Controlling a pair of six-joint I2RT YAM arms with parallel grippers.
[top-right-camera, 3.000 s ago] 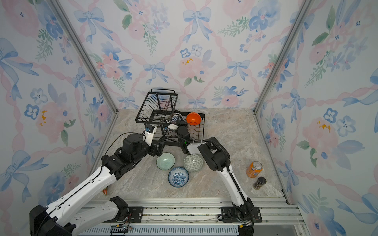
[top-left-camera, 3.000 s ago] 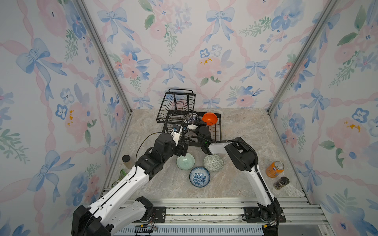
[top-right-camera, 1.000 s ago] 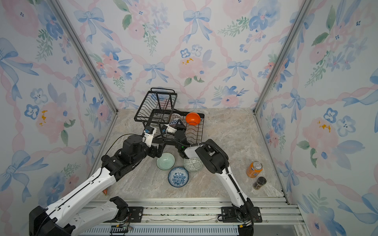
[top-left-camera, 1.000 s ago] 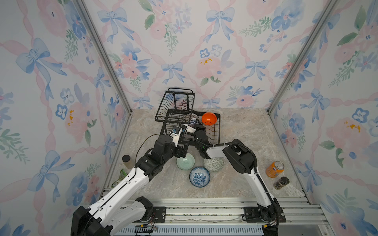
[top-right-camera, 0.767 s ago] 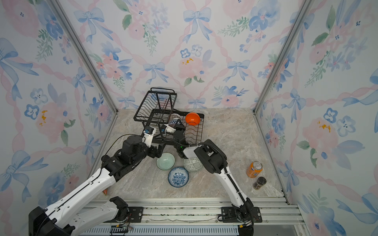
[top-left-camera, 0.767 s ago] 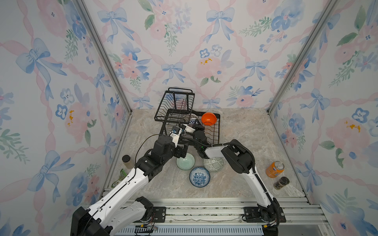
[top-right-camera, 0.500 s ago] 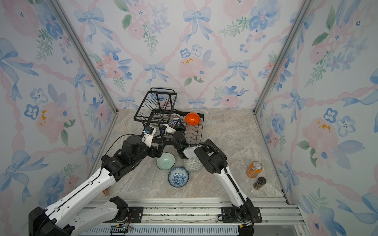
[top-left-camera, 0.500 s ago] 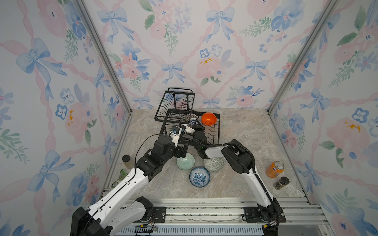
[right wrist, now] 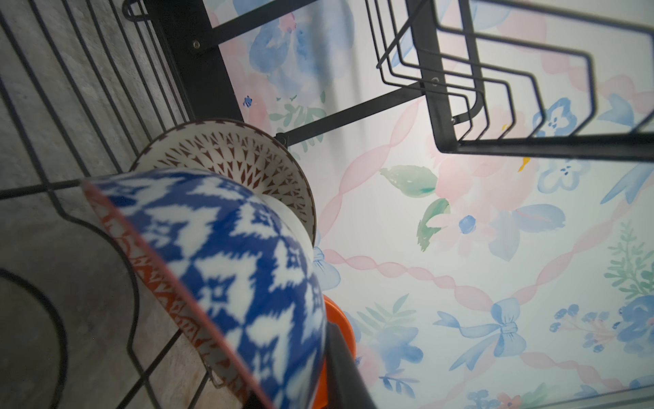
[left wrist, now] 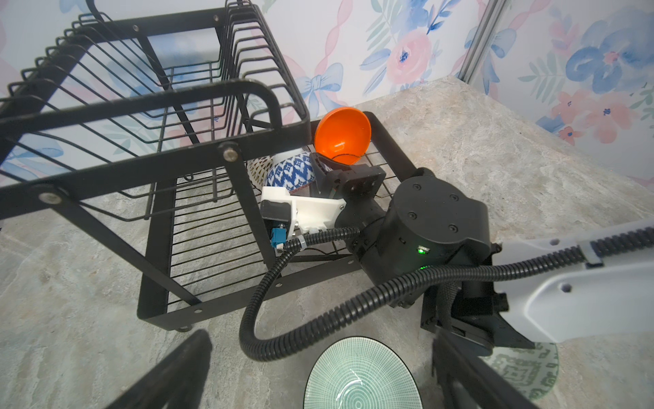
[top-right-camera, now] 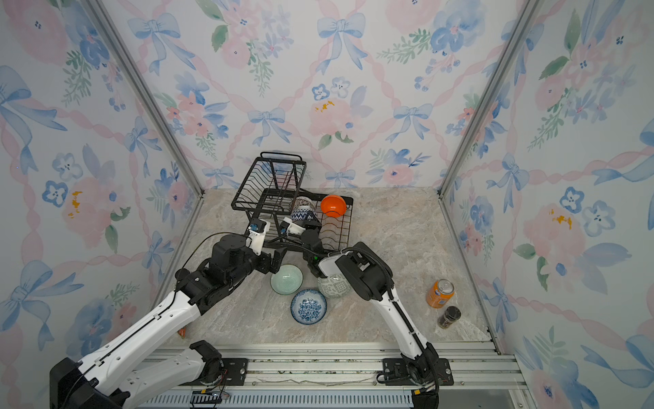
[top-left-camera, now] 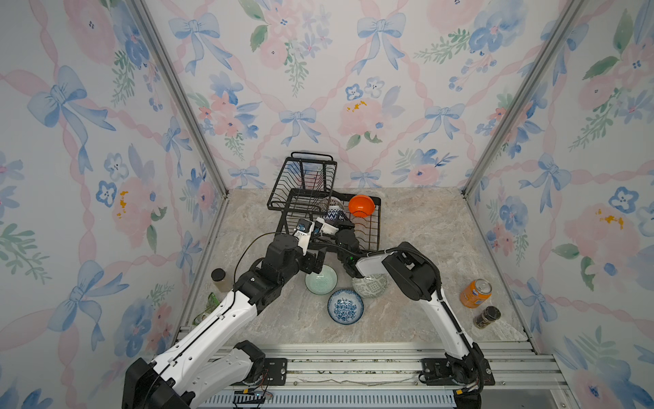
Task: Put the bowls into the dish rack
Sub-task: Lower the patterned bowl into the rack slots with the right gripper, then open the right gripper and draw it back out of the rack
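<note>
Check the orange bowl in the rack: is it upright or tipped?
Tipped. The orange bowl stands on its edge in the lower tray of the rack, its opening facing sideways rather than up.

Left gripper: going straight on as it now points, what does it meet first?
The left gripper would likely meet the mint green bowl, just ahead between its open fingers; depth is unclear.

Soft, even, bright light fills both top views; shadows on the bench [top-left-camera: 407, 219] are faint and short. The left wrist view is sharp, though the dish rack [left wrist: 152, 92] bows toward the edges. In the right wrist view the near blue-white bowl [right wrist: 230, 255] is blurred, and the wall [right wrist: 389, 148] behind glows washed-out.
</note>
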